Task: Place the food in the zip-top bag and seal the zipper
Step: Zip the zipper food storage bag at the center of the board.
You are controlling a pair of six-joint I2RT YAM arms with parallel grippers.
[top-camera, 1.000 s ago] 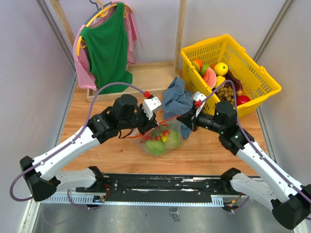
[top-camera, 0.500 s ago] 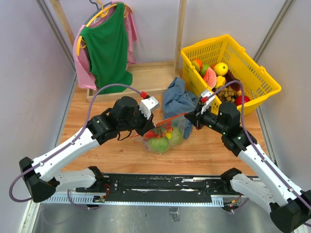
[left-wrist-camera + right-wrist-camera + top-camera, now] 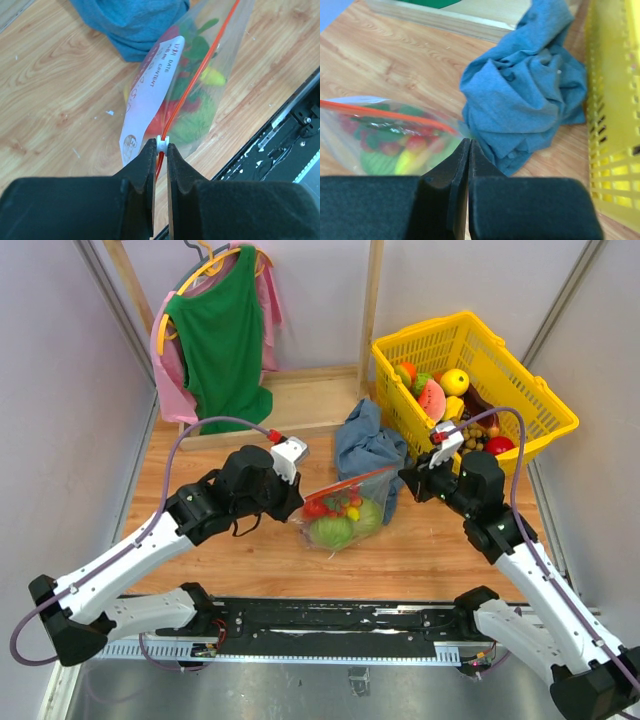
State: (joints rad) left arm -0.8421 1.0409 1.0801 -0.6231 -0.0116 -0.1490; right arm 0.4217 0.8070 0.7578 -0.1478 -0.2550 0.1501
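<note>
The clear zip-top bag (image 3: 345, 512) hangs just above the wooden table between my two grippers, and the food is inside it. I see a pale-green cabbage (image 3: 333, 531), red pieces and a yellow piece. The red-orange zipper (image 3: 350, 483) runs taut along the bag's top edge. My left gripper (image 3: 296, 502) is shut on the zipper's white slider (image 3: 162, 142) at the bag's left end. The bag's white label (image 3: 150, 95) is beside the slider. My right gripper (image 3: 406, 477) is shut on the bag's right corner (image 3: 462, 134), just past the end of the zipper (image 3: 385, 116).
A crumpled blue-grey cloth (image 3: 365, 445) lies right behind the bag. A yellow lattice basket (image 3: 520, 380) holding toy fruit stands at the back right. A rack with a green shirt (image 3: 220, 330) is at the back left. The black rail (image 3: 330, 625) runs along the near edge.
The grippers have drawn apart, the left one leftward along the zipper and the right one to the right. The zipper is now stretched straight. The bag has shifted slightly right.
</note>
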